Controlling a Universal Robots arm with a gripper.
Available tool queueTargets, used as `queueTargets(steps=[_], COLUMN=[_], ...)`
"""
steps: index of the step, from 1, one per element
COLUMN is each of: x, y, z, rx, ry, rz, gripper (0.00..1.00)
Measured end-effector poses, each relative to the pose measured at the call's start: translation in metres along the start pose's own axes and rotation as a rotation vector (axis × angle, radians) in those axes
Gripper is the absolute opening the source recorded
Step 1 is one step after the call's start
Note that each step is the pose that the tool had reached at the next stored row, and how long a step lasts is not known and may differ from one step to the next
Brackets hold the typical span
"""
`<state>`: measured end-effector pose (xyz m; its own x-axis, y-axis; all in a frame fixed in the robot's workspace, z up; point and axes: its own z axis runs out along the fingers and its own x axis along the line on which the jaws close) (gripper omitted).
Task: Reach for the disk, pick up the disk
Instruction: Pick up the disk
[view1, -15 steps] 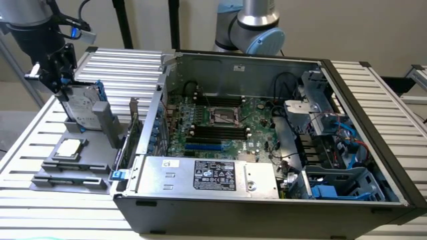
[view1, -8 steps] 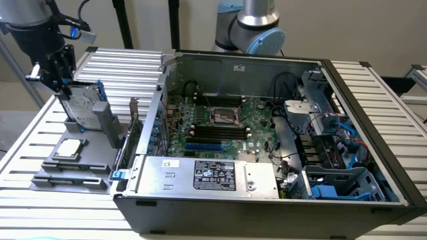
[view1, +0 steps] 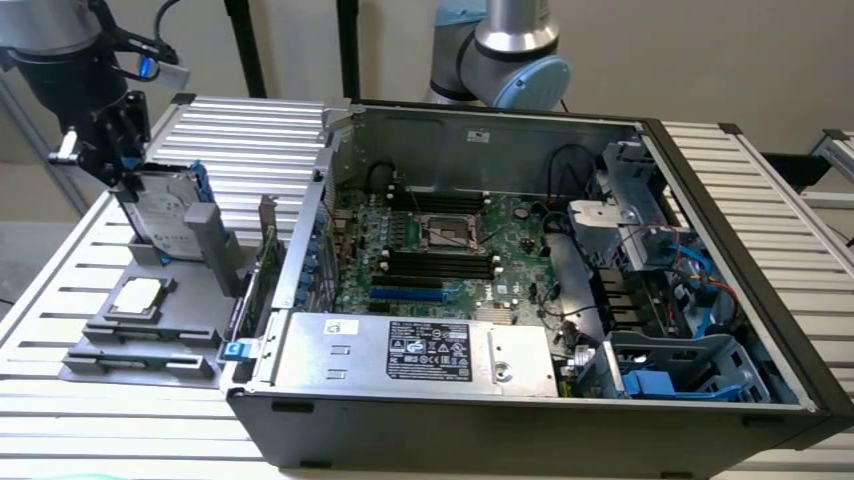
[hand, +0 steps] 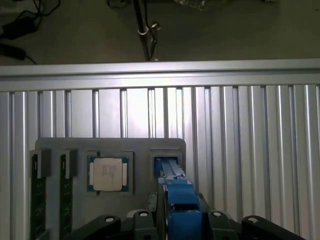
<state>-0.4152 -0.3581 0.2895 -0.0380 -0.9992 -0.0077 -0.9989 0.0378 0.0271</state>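
I have the pincer (view1: 127, 172) (hand: 178, 216) clamped on the top edge of the disk (view1: 167, 215) (hand: 175, 189), its fingers pressed against either side of the blue bracket. The disk stands upright on its edge in a slot of the grey tray (view1: 134, 365) (hand: 140, 147), beside the small square chip (view1: 138, 297) (hand: 108, 174). I see the tray lying on the slatted bench (view1: 80, 425) (hand: 250, 150) towards its edge on the exterior view's left, right next to the open computer case (view1: 534, 425).
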Motion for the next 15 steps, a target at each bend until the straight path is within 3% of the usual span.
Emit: queueTargets(steps=[5,6,10,15], x=[0.0017,0.0020,0.0037,0.0068], y=[0.0000,-0.0001,-0.0001,0.0001], z=[0.0000,0.0000,0.0000,-0.0001], rx=[0.0004,0.0004,0.0007,0.0096], ry=[-0.0017,-0.0023,-0.0057,-0.0292], rz=[0.000,0.000,0.000,-0.001], gripper=[0.38,0.33,0.32,0.32])
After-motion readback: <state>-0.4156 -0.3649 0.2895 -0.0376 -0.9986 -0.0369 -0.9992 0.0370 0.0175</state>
